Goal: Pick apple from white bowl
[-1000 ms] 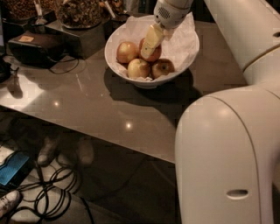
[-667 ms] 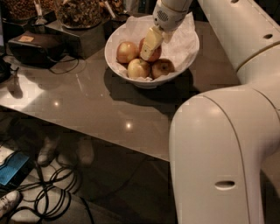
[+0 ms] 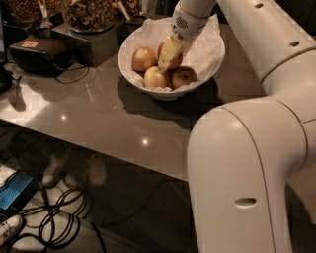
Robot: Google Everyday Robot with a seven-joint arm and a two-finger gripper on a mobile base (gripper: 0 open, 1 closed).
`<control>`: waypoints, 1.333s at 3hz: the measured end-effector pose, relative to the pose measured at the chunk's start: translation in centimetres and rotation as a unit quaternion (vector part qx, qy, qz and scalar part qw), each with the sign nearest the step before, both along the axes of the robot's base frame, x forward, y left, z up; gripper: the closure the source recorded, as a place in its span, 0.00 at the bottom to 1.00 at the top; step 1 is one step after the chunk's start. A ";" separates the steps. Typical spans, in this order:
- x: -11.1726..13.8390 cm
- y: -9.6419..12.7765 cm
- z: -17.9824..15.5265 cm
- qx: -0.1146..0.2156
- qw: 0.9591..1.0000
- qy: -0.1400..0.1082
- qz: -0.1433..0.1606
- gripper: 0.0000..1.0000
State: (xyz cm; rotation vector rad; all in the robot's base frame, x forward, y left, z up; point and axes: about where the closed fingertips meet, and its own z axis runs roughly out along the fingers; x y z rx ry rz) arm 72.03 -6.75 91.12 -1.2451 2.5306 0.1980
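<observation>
Down inside the bowl (image 3: 129, 69), gripper (image 3: 165, 62) against the apple (image 3: 178, 60)
Apple sits at the back beside 3 paler apples (image 3: 144, 58); whether the gripper pinches it cannot be told

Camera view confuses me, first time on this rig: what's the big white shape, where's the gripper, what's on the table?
The big white shape is the robot's own arm, seen by the one camera; its mounting is unknown. On the grey table sits a paper-lined white bowl. The gripper is down inside it, against the reddest apple; three paler apples lie alongside. Whether it has gripped cannot be told. Beyond stand containers of nuts and a dark case.
</observation>
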 end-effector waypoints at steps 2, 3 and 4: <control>0.0 0.0 0.0 0.000 1.000 0.000 0.000 0.87; 0.0 0.1 0.1 0.000 1.000 0.000 0.000 1.00; -0.7 0.0 2.1 0.010 0.999 -0.032 0.019 1.00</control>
